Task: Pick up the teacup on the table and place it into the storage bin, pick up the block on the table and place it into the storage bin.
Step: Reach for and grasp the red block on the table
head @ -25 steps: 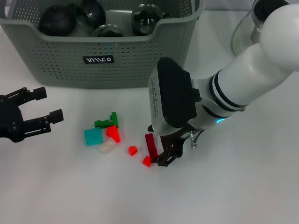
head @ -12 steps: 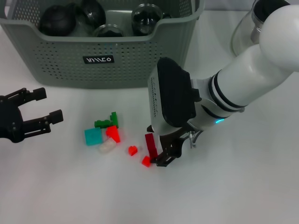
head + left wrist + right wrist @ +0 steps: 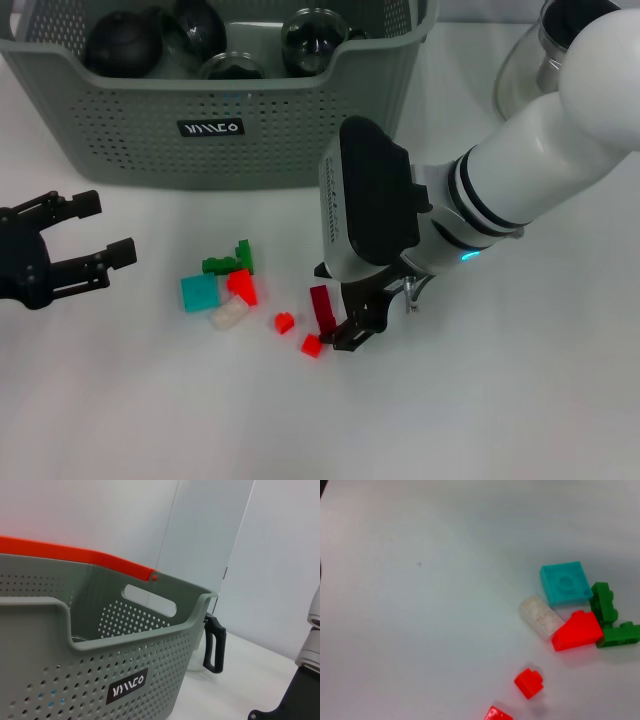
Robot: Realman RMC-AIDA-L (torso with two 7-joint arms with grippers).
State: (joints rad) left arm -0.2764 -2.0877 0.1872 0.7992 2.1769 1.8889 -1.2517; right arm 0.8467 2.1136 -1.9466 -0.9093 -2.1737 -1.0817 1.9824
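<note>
The right end effector (image 3: pixel 338 322) sits low on the table (image 3: pixel 500 400), its fingers open around a dark red block (image 3: pixel 321 306) whose long axis runs toward the storage bin (image 3: pixel 215 130). Two small red blocks (image 3: pixel 284 322) lie just beside it. The left end effector (image 3: pixel 88 232) hovers wide open, well apart.

A grey-green perforated storage bin (image 3: pixel 200 130) stands upright holding dark round teacups (image 3: pixel 120 40); just before it on the worktop lie loose teal (image 3: pixel 199 292), white (image 3: pixel 229 314), red (image 3: pixel 241 286) and green blocks (image 3: pixel 230 261)
</note>
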